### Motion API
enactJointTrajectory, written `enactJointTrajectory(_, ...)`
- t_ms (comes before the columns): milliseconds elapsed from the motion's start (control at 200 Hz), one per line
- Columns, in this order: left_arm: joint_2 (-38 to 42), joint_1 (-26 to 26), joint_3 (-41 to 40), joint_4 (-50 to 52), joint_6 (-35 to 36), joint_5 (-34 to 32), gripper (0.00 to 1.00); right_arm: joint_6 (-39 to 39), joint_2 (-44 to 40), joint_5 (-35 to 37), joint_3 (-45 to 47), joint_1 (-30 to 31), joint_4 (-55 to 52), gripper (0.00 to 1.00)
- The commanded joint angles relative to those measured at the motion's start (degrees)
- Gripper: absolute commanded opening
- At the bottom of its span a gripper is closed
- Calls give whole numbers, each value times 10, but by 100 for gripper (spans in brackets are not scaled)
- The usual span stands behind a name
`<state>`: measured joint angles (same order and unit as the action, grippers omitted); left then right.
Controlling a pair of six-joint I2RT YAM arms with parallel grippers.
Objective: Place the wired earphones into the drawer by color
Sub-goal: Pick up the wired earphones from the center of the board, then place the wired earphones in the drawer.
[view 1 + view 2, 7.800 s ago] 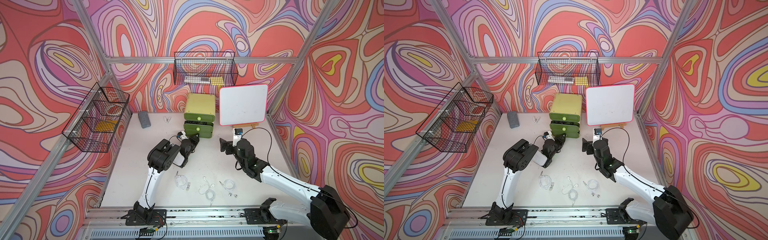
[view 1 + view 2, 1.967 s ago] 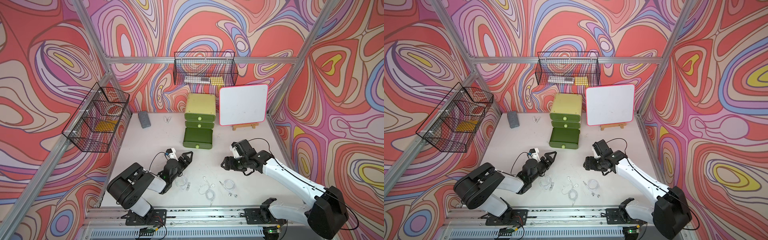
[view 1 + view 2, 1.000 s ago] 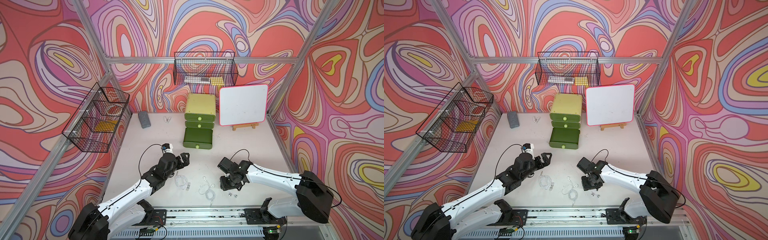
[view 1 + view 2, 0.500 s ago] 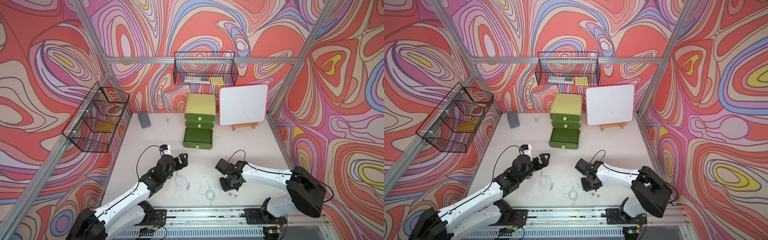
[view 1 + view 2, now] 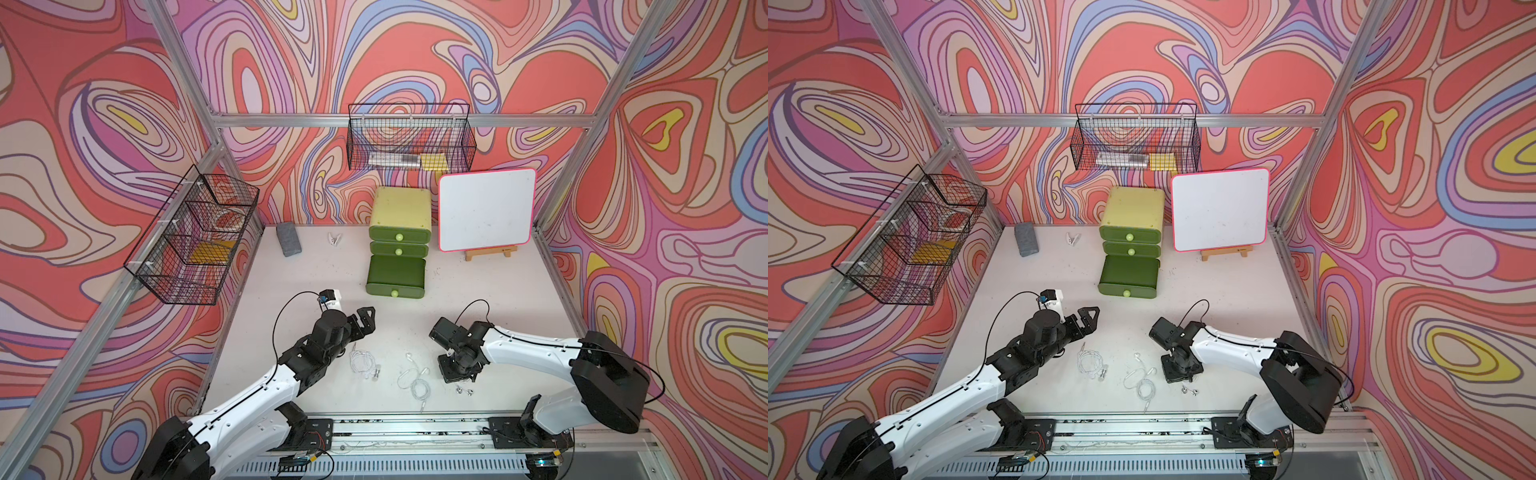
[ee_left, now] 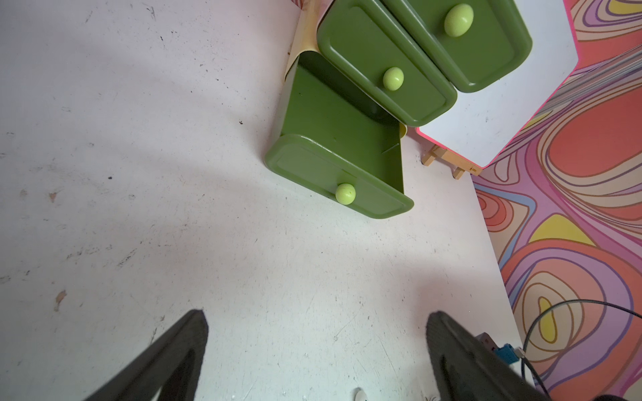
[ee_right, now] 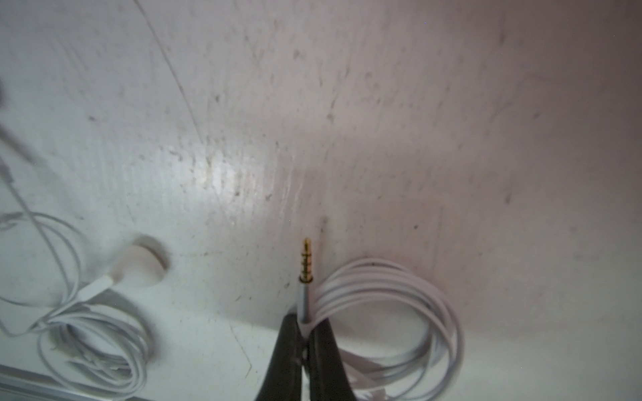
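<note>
My right gripper (image 7: pixel 304 324) is shut on a coiled white wired earphone set (image 7: pixel 399 288), pinching the cable just below its gold jack plug (image 7: pixel 306 260). In both top views that gripper (image 5: pixel 456 373) points down at the table's front, with the set's earbuds (image 5: pixel 464 390) lying just in front of it. Two more white earphone sets (image 5: pixel 362 362) (image 5: pixel 415 380) lie between the arms. My left gripper (image 5: pixel 365 318) (image 6: pixel 318 319) hovers open and empty. The yellow-green drawer cabinet (image 5: pixel 400 212) stands at the back, its bottom drawer (image 5: pixel 395 276) (image 6: pixel 333 125) pulled out.
A whiteboard on a wooden easel (image 5: pixel 486 210) stands right of the cabinet. A grey eraser (image 5: pixel 288 244) and a white clip (image 5: pixel 334 238) lie at the back left. Black wire baskets hang on the back wall (image 5: pixel 409 143) and the left wall (image 5: pixel 195 237).
My right gripper has closed its jaws onto the white earphone cable over the last second. The left arm has shifted only slightly and stays open.
</note>
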<state>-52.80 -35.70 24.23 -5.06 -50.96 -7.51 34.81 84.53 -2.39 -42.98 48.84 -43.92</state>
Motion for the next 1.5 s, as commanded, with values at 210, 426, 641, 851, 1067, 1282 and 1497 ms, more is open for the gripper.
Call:
enactJointTrajectory(210, 15, 0, -8, 17, 10, -14, 97, -4, -10, 9, -14, 3, -6, 1)
enactJointTrajectory(426, 27, -1, -9, 29, 17, -22, 97, -20, -41, 38, -74, 3, -48, 0)
enactJointTrajectory(641, 52, -1, -9, 60, 35, -33, 98, -51, -43, 82, -158, 2, -58, 0)
enactJointTrajectory(851, 94, -1, -5, 112, 57, -54, 99, -98, 4, 127, -264, 0, -29, 0)
enactJointTrajectory(1067, 123, -1, -4, 147, 85, -60, 99, -136, 73, 134, -363, -27, 38, 0)
enactJointTrajectory(1282, 128, -1, -1, 166, 115, -56, 99, -139, 132, 119, -421, -71, 114, 0)
enactJointTrajectory(1497, 132, -1, -2, 173, 137, -66, 99, -135, 166, 122, -431, -104, 194, 0)
